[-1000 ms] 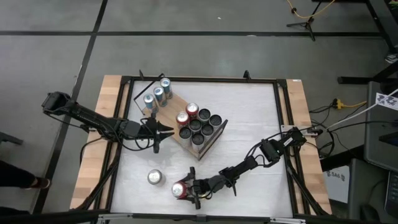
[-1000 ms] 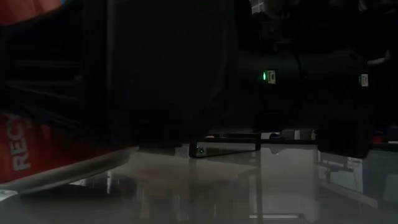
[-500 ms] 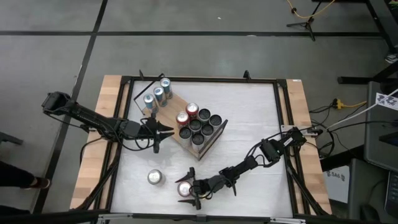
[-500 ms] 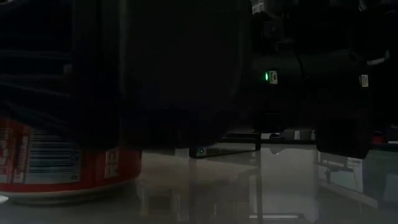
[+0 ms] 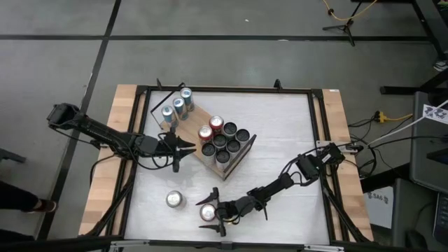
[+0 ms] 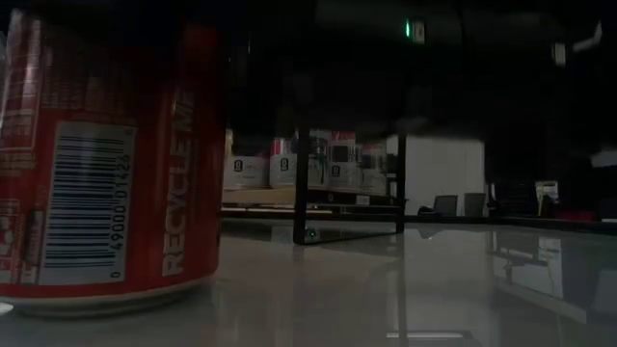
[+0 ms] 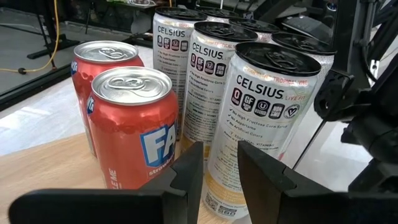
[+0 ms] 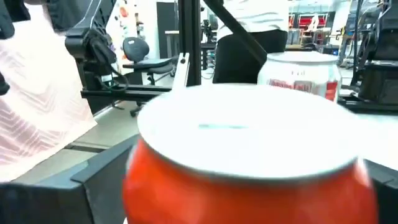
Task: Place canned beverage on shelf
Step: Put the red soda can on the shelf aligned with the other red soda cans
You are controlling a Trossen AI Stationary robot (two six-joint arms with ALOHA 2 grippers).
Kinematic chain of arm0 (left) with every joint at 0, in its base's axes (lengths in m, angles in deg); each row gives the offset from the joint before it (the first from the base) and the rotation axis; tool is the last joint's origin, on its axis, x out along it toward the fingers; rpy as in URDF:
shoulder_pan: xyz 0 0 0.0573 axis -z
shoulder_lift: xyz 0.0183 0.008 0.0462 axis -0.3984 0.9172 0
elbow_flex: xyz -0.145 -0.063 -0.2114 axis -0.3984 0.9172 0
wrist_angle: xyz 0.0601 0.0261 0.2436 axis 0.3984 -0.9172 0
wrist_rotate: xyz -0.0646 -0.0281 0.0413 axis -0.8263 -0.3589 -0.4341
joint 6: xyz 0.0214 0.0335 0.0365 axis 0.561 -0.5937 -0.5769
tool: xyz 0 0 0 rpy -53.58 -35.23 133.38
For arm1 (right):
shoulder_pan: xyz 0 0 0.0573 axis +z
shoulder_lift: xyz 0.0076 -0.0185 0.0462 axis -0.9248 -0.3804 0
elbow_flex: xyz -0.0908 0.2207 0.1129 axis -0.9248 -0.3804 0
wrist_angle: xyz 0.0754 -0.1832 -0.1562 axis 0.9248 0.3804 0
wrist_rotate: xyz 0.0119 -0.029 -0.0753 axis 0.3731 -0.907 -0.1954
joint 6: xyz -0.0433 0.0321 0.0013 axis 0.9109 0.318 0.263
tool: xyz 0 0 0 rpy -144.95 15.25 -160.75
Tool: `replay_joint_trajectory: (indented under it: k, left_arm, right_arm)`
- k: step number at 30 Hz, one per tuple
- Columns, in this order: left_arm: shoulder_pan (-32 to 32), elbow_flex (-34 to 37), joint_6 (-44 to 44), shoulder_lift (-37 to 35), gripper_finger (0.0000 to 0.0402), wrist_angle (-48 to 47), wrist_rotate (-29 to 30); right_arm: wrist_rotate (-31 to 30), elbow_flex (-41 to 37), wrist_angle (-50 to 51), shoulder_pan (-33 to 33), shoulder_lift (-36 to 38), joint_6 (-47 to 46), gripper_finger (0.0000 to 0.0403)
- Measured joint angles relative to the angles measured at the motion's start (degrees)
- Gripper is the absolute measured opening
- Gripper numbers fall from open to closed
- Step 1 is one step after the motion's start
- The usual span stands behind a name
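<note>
Our right gripper (image 5: 211, 219) straddles a red can (image 5: 207, 213), fingers wide; next we stay open, draw back off the can

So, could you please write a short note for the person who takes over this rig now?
Right gripper: open, its fingers on either side of a red can standing upright near the table's front edge; no grip on it.
Left gripper: narrow gap between its fingers, holding nothing, at the shelf's left side.
On the shelf: two red cans, several Celsius cans and three silver-top cans at its far end.
A silver can stands loose on the table.
Left to do: the red can and the silver can are not yet on the shelf.
</note>
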Motion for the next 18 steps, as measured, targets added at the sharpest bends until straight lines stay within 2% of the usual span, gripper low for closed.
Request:
replay_joint_trajectory:
  k: [10,18]
  left_arm:
    - [0.0,0.0,0.0,0.0,0.0093,0.0,0.0]
    - [0.0,0.0,0.0,0.0,0.0093,0.0,0.0]
  right_arm:
    - [0.1,0.0,1.6,0.0,4.4,0.4,0.0392]
    - [0.8,0.0,1.5,0.0,7.0,4.5,0.0392]
